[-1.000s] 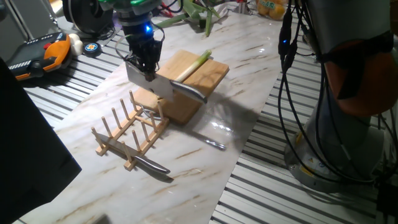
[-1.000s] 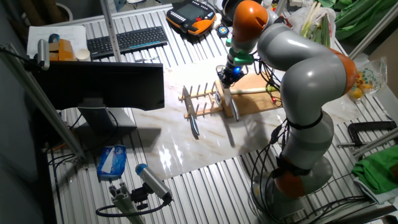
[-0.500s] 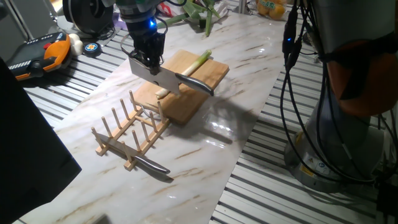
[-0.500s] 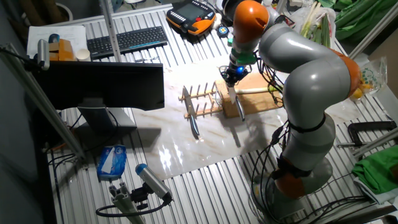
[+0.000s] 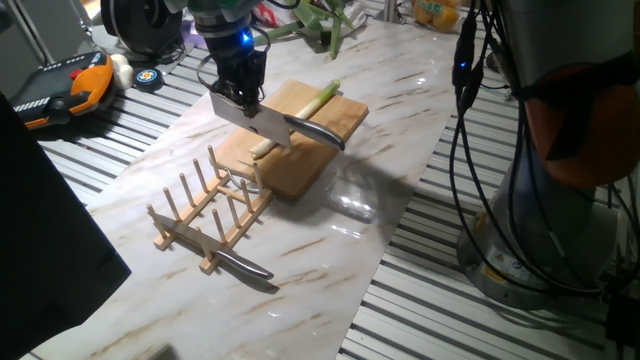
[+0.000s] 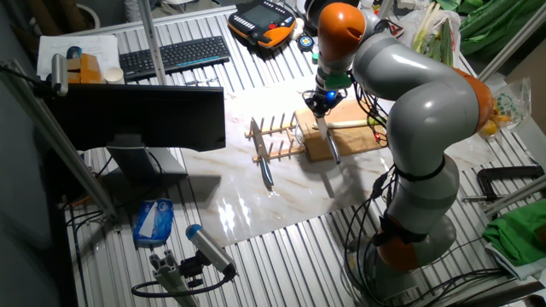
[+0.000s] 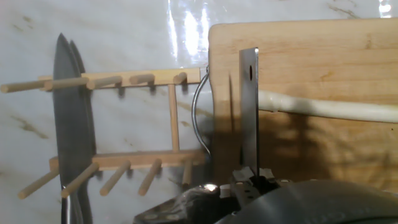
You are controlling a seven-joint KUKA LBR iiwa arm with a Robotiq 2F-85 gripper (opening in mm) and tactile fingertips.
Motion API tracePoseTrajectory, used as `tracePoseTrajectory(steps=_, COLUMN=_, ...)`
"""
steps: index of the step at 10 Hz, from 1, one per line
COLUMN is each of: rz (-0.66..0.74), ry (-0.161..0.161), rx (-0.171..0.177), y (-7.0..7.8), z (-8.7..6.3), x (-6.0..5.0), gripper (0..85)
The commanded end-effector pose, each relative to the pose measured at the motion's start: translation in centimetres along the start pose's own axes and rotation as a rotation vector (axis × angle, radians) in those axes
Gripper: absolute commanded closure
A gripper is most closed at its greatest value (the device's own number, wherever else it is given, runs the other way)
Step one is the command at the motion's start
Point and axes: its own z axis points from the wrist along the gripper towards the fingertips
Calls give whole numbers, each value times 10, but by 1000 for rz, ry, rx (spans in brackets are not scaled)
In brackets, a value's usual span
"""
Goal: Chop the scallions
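A slim scallion (image 5: 318, 98), white shading to light green, lies whole along the wooden cutting board (image 5: 345, 122). My gripper (image 5: 240, 97) hangs over the board's near-left part, shut on a steel cleaver (image 5: 256, 121) whose handle (image 5: 318, 132) points right. The blade hovers across the scallion's white end (image 5: 262, 150). In the hand view the cleaver (image 7: 249, 106) shows edge-on, crossing the scallion (image 7: 323, 108) on the board (image 7: 311, 56), with the gripper (image 7: 250, 179) at the bottom. The other fixed view shows the gripper (image 6: 322, 104), the cleaver (image 6: 331, 143) and the scallion (image 6: 348, 124).
A wooden peg rack (image 5: 208, 212) stands just left of the board, with a knife (image 5: 243, 266) lying at its near end. Darker green leafy stalks (image 5: 322, 24) lie at the back. An orange-black pendant (image 5: 66, 86) sits far left. The arm's base (image 5: 560, 210) stands to the right.
Over the last second my gripper carried the cleaver slightly sideways near the scallion's white end. It has hardly moved in the last half second.
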Motion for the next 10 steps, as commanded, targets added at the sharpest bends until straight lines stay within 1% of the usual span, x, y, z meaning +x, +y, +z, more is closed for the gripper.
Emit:
tracePoseTrajectory(steps=1, rz=0, ry=-1, rx=-2, y=0, z=0, x=-1, gripper=843)
tracePoseTrajectory(steps=3, rz=21, ry=1, rx=-17, y=2, z=2, x=-4, gripper=843)
tracePoseTrajectory(steps=4, rz=37, ry=8, rx=-35, y=2, z=3, x=-7, gripper=843)
tracePoseTrajectory(steps=5, rz=43, ry=0, rx=-53, y=-1, z=4, x=-9, gripper=843)
tracePoseTrajectory(steps=6, rz=31, ry=-13, rx=-30, y=-3, z=4, x=-11, gripper=843)
tracePoseTrajectory(steps=7, rz=24, ry=-15, rx=-27, y=-1, z=6, x=-15, gripper=843)
tracePoseTrajectory(steps=9, rz=23, ry=-29, rx=-16, y=0, z=7, x=-18, gripper=843)
tracePoseTrajectory(steps=10, rz=31, ry=-36, rx=-4, y=0, z=9, x=-23, gripper=843)
